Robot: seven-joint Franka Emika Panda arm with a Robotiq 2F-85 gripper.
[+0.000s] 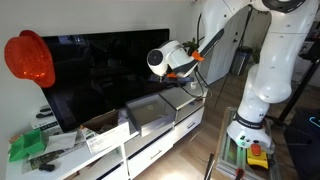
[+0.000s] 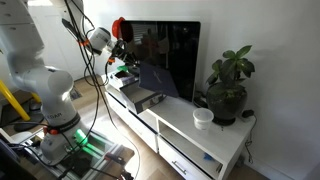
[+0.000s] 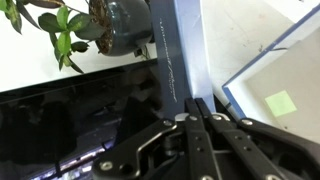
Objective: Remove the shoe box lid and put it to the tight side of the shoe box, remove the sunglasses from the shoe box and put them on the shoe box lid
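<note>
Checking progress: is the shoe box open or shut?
Open. The shoe box shows its pale inside; the gripper holds the shoe box lid tilted, raised off it.

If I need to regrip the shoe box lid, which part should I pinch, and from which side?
Take the lid by its shallow rim. It is a thin, flat panel, likely too wide to span. Come from above the edge with one finger inside the rim and one outside, as the gripper holds it now, tilted over the shoe box. Gripping nearer the middle of the edge would probably reduce the tilt.
</note>
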